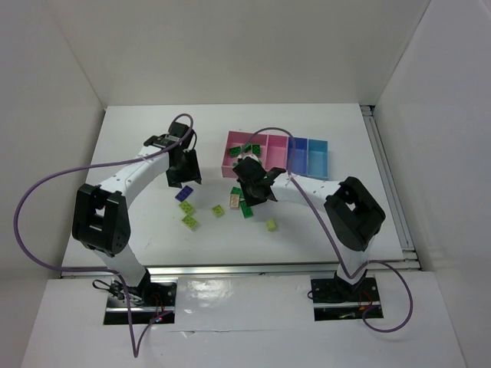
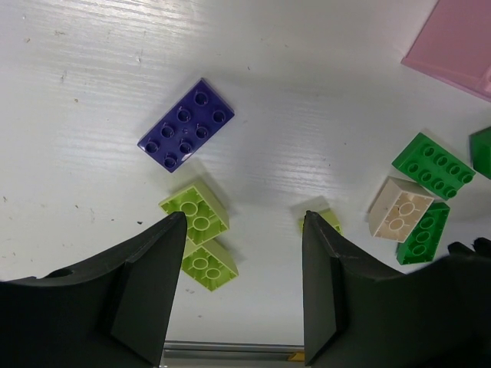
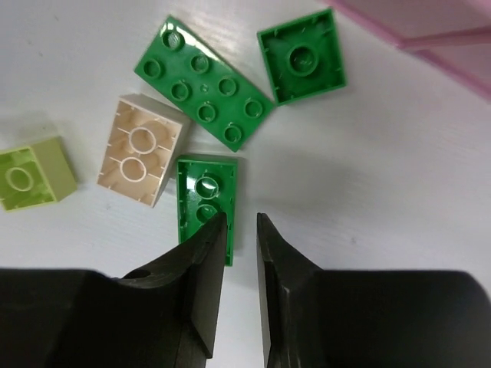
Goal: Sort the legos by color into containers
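Works over a white counter [image 1: 299, 238] scattered with small studded plastic bricks.

Holds the left claw [image 2: 244, 224] wide with nothing between its fingers. Sits beyond two yellow-green studded bricks [image 2: 194, 209], just past a dark purple eight-stud brick [image 2: 186, 125]. Seems spread that far in order to drop around a brick's broad sides.

Carries the right claw [image 3: 239, 230] narrow, with only a slit of bare counter between the fingers, gripping nothing. Poises it at the far edge of a small green brick lying hollow side up [image 3: 205, 201]. Has close by a beige brick also turned hollow side up [image 3: 143, 149], a long green eight-stud brick [image 3: 203, 83] and a square green brick on its back [image 3: 301, 55]. Cannot settle from the wrist view whether there is contact with that small green brick or mere overhang.

Finds the row of joined shallow plastic bins [image 1: 297, 157] just beyond the pile, running large pink, narrower pink, blue, light blue. Shows a few green bricks [image 1: 247, 148] lying in the large pink bin [image 1: 242, 165], so probably treats it as the home for green. Has the green cluster under the right claw near that bin, hence a fair job for the right arm. Has the purple and yellow-green pieces on the counter nearer the left arm.

Looks early in the sort, with most bricks not yet binned.
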Controlling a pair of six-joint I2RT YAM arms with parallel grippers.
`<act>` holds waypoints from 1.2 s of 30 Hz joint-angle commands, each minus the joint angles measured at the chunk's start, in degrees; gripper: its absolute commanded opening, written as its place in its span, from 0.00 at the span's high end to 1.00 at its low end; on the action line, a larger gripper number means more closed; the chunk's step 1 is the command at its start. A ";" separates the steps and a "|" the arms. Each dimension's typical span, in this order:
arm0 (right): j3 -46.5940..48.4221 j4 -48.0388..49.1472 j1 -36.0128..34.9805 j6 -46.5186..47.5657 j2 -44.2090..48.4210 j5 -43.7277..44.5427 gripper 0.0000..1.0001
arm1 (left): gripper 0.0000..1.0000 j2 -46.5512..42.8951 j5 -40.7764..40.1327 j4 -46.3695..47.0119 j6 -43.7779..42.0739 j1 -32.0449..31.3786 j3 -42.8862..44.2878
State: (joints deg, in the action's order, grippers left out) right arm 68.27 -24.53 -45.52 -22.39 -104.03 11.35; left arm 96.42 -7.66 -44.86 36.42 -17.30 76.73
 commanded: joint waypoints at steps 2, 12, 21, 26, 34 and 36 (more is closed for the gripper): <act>4.06 -1.48 -0.54 2.44 5.06 3.67 0.63 | 0.34 -0.88 0.19 0.39 0.23 0.34 -0.09; 0.99 -1.39 -1.59 1.91 1.20 -3.62 0.31 | 0.34 -0.88 0.19 0.39 0.23 0.86 -0.09; 0.46 -0.25 -2.65 1.91 -3.29 -5.03 0.33 | 0.34 -0.88 0.19 0.92 0.23 0.86 -0.62; 1.08 -0.78 -3.17 1.12 -3.90 -2.13 0.53 | 0.34 -0.88 0.19 0.92 0.23 0.86 -0.62; 2.22 -3.41 -3.17 1.12 1.98 1.73 0.70 | 0.34 -0.88 -0.34 0.92 0.23 1.39 -0.62; 3.62 -4.47 -3.17 1.64 4.96 4.01 0.70 | 0.34 -1.41 -0.34 1.44 0.23 1.39 -0.62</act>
State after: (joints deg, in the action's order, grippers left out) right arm 69.32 -26.83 -48.14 -21.15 -106.04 10.63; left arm 96.44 -7.68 -44.47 36.42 -16.38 76.47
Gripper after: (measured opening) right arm 0.432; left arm 0.665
